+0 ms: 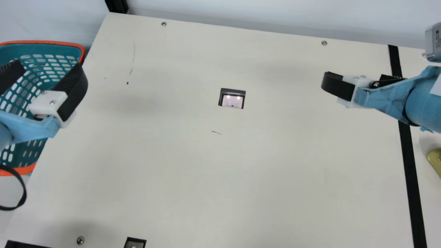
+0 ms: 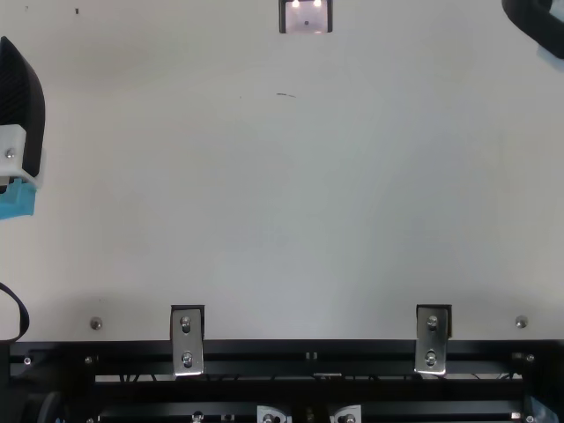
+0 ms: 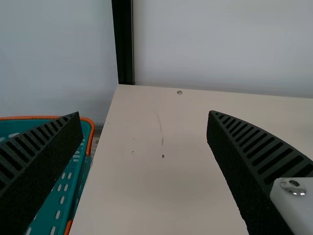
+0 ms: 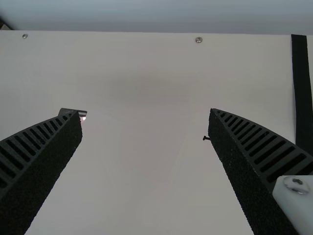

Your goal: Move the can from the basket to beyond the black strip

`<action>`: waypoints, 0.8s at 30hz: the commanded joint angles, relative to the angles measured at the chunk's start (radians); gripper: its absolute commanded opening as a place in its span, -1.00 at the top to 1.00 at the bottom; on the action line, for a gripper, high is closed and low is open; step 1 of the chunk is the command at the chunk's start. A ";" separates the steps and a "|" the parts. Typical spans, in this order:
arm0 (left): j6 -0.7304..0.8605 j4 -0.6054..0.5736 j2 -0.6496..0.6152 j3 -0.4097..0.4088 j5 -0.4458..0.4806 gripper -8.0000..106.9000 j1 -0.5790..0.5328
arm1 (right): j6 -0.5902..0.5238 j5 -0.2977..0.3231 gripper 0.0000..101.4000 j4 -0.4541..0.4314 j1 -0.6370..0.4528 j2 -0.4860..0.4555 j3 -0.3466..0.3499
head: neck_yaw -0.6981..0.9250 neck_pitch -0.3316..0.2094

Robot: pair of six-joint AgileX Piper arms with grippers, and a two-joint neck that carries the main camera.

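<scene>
At the left of the main view my left gripper (image 1: 50, 67) is open over the teal basket (image 1: 51, 42) with its orange rim. Nothing is between its fingers in the left wrist view, where the left gripper (image 3: 145, 116) has the basket (image 3: 89, 128) behind one finger. My right gripper (image 1: 339, 86) hangs over the table's right part, left of the black strip (image 1: 410, 165). The right wrist view shows the right gripper (image 4: 145, 113) open with bare table between its fingers. Beyond the strip lies a gold, round-cornered object (image 1: 437, 159), cut off by the edge; I cannot tell if it is the can.
A small dark-framed plate (image 1: 232, 99) is set in the middle of the cream table (image 1: 241, 172). Metal brackets (image 2: 187, 339) stand at the near edge beside a black rail. A pale wall (image 1: 258, 13) rises behind the far edge.
</scene>
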 commanded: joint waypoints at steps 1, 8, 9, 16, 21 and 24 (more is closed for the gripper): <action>0.000 0.000 0.000 0.000 0.000 -0.71 0.000 | 0.006 -0.008 -1.00 0.004 0.004 -0.042 0.026 | -0.018 -0.005; 0.000 0.000 0.000 0.000 0.000 -0.71 0.000 | 0.030 -0.023 -1.00 0.019 0.023 -0.176 0.121 | -0.036 -0.004; 0.000 0.000 0.000 0.000 0.000 -0.71 0.000 | 0.036 -0.026 -1.00 0.016 0.026 -0.197 0.137 | -0.036 -0.004; 0.000 0.000 0.000 0.000 0.000 -0.71 0.000 | 0.071 -0.026 -1.00 0.000 0.031 -0.263 0.187 | -0.036 -0.004; 0.000 0.000 0.000 0.000 0.000 -0.71 0.000 | 0.072 -0.031 -1.00 0.000 0.031 -0.265 0.188 | -0.036 -0.004; 0.000 0.000 0.000 0.000 0.000 -0.71 0.000 | 0.072 -0.031 -1.00 0.000 0.031 -0.265 0.188 | -0.036 -0.004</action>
